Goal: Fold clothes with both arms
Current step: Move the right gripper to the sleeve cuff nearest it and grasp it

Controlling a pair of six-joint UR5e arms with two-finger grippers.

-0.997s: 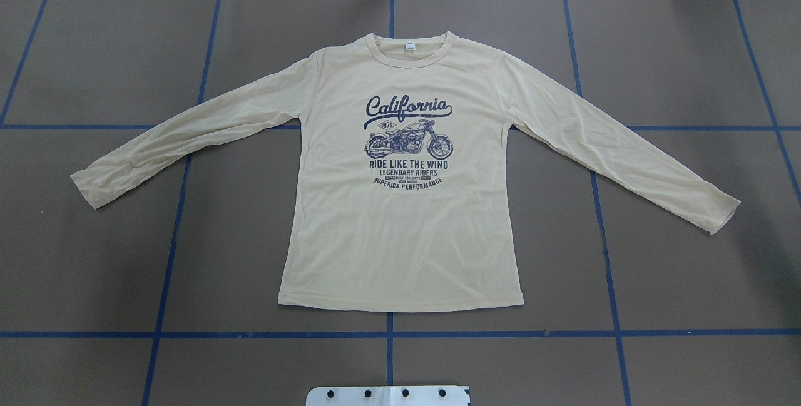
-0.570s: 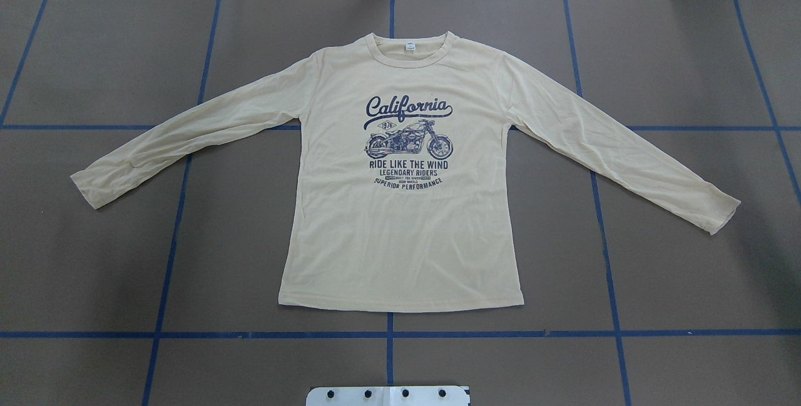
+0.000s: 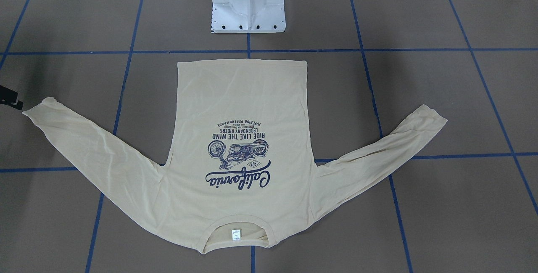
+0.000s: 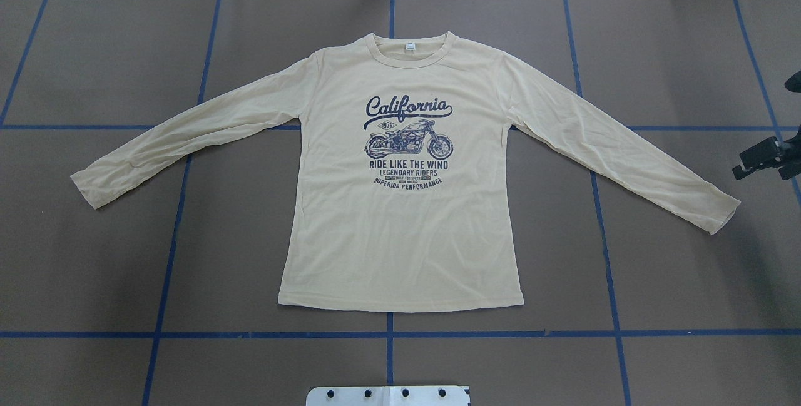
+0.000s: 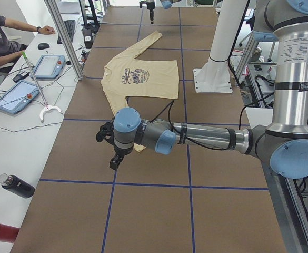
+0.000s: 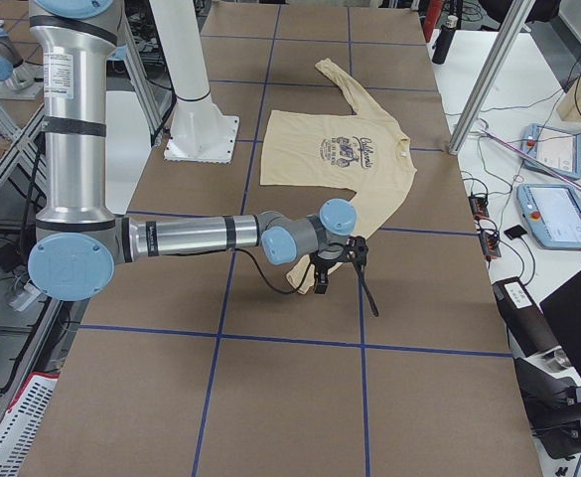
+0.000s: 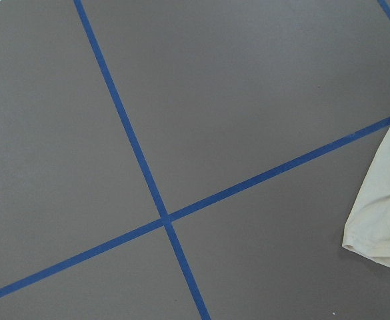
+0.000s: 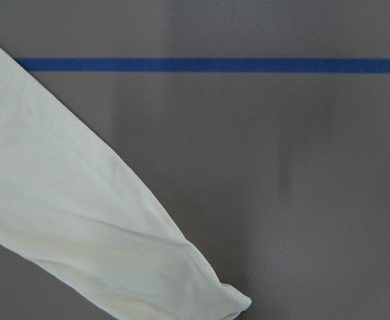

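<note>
Shirt: I see the shirt (image 4: 400, 224) spread flat and face up in the middle of the counter (image 4: 94, 268). Its collar lies on the far side from the robot and its hem on the near side, close to the white base (image 3: 248, 8).
Print: the navy print (image 4: 407, 143) is on top, across the chest. A small white label (image 4: 409, 46) shows inside the collar.
Sleeves: both are stretched out and angled back towards the robot. The left cuff (image 4: 87, 184) and the right cuff (image 4: 719, 212) lie flat on the counter.
Left gripper: the left gripper (image 5: 114, 158) points down near the left cuff, and I only get it from the side. I can't tell how wide its jaws are. Its wrist camera shows that cuff at the right edge of the view.
Right gripper: the right gripper (image 4: 757, 161) hangs at the counter's right edge, near the right cuff and apart from it. Too little of it shows, so I can't tell how wide it is. Its wrist camera looks down on the sleeve end.
Counter: brown, crossed by blue tape lines (image 4: 388, 334).
</note>
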